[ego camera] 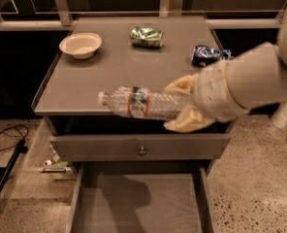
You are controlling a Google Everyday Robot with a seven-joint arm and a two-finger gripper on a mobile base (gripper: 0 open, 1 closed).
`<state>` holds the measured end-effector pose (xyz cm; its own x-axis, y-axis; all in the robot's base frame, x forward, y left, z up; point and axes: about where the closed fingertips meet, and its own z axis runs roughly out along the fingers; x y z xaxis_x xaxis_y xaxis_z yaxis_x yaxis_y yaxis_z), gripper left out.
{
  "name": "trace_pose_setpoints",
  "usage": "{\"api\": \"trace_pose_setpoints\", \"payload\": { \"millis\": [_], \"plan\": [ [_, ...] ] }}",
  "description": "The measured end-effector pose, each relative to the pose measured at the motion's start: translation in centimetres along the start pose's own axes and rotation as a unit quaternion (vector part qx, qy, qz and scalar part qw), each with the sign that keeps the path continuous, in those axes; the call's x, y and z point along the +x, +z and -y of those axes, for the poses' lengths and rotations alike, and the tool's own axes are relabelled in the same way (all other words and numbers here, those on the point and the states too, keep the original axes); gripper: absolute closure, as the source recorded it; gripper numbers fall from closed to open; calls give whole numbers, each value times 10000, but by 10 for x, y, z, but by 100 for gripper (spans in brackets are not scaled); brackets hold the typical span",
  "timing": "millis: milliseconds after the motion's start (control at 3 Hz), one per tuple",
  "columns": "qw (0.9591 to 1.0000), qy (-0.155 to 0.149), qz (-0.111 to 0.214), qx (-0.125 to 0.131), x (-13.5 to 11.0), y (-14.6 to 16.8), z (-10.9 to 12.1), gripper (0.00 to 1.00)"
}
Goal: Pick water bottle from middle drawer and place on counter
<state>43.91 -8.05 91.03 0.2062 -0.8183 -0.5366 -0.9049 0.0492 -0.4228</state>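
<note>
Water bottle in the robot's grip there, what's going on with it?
The gripper, at the front right of the counter, has its jaws shut on the water bottle, holding it sideways, cap to the left, by the counter's front edge. It is not yet set down. Below, the middle drawer stands open. A bowl, green foil bag and blue can sit farther back.
</note>
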Motion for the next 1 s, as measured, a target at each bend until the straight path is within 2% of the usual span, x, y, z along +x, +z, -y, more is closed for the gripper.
{"api": "trace_pose_setpoints", "payload": {
  "millis": [333,667,1000],
  "plan": [
    [9999,65,52,-95,-15,17,53,100],
    [9986,399,249,-234,-11,40,94,100],
    [9933,1064,415,-174,13,56,125,100]
  ]
}}
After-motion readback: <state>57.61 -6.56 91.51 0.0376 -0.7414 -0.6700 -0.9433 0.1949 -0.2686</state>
